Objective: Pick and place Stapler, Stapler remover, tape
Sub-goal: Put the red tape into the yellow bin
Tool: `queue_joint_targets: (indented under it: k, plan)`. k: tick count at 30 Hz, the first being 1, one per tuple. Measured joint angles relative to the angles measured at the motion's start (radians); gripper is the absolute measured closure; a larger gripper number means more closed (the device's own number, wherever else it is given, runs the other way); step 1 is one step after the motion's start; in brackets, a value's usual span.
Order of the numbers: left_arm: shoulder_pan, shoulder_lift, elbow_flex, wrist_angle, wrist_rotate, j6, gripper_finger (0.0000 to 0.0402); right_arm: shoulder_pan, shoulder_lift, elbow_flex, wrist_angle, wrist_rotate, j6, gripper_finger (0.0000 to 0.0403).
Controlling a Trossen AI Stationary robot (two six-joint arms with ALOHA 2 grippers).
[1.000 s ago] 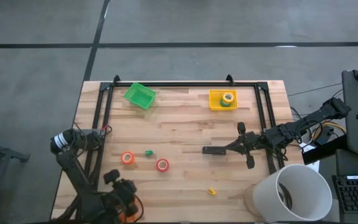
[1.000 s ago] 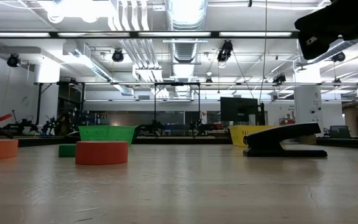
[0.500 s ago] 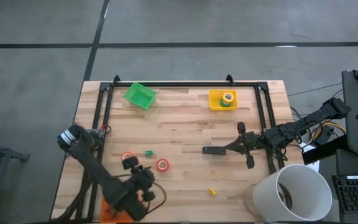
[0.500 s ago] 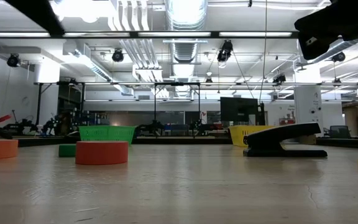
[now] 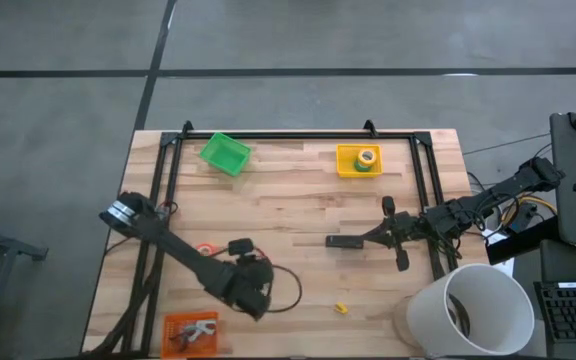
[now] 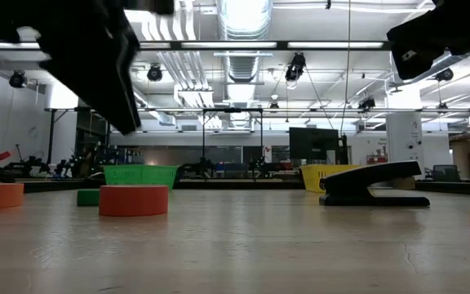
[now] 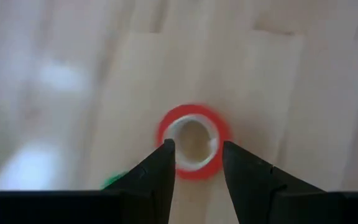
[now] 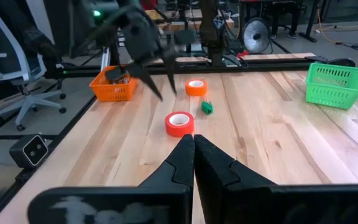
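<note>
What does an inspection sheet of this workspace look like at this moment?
Surface: wooden table, black frame along its edges.
Job's things: black stapler lying free ahead of the right gripper; red tape roll, orange tape roll.
Clutter: green basket, yellow bin holding a roll, orange basket, small green piece, small yellow piece.
Grippers: left gripper open above the red roll; right gripper shut, empty.
Cables: black cable looping off the left arm.
Surroundings: white bucket, office chair.

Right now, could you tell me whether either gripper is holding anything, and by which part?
Nothing is held. The left gripper hangs open above the red tape roll, not touching it; the right gripper is shut on nothing, beside the stapler.
</note>
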Motion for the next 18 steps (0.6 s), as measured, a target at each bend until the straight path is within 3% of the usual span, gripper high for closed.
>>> queue_joint_targets:
  k: [6, 12, 18]
  plan:
    - [0.051, 0.0, -0.108, 0.212, 0.13, 0.055, 0.0266, 0.0, 0.0, 0.0, 0.0, 0.0, 0.0, 0.0394]
    - [0.083, 0.0, -0.171, 0.297, 0.168, 0.069, 0.0264, 0.0, 0.0, -0.005, 0.0, 0.012, 0.0, 0.0394]
    - [0.103, 0.0, -0.213, 0.341, 0.214, 0.069, 0.0233, -0.003, 0.0, -0.014, 0.0, 0.019, 0.003, 0.0394]
